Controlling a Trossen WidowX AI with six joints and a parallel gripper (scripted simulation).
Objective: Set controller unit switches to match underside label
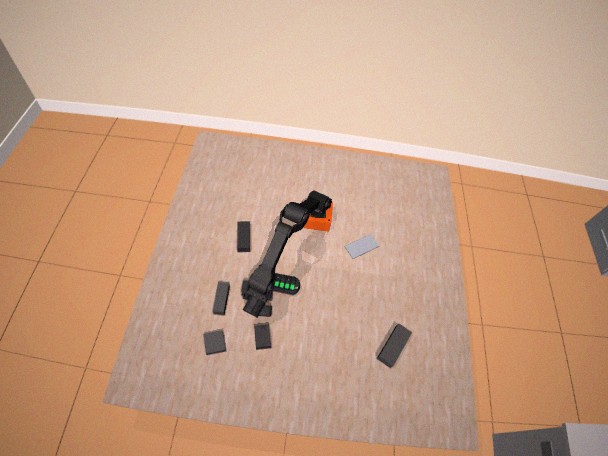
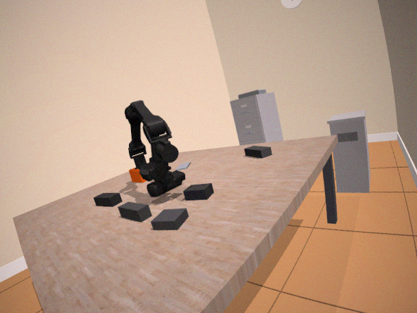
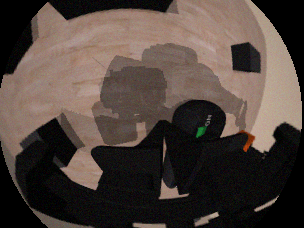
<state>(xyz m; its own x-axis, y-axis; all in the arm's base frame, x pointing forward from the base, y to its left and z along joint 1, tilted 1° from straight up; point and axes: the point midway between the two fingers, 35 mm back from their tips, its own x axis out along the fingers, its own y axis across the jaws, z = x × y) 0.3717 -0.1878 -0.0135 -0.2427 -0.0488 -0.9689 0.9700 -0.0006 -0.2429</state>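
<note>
The dark grey controller unit (image 1: 295,291) (image 3: 192,112) sits on the bench, partly covered by my arm. In the top view several green switch ends show in a row on its uncovered part. In the wrist view its rounded end shows beyond my right finger, with the ON print and one green switch end. The other switches and the underside label are hidden. My gripper (image 3: 162,123) is shut and holds nothing; its fingertips are beside the unit's near part in the wrist view. Whether they touch a switch I cannot tell. In the top view the arm hides the fingertips.
Dark blocks lie around the arm: one (image 1: 243,236) (image 2: 108,200), a second (image 1: 221,298) (image 2: 134,211), a square one (image 1: 215,342) (image 2: 170,219), another (image 1: 262,336) (image 2: 199,192), and a far one (image 1: 394,345) (image 2: 258,152). A light grey plate (image 1: 361,246) (image 2: 184,166) lies near the orange base block (image 1: 320,223) (image 2: 138,176).
</note>
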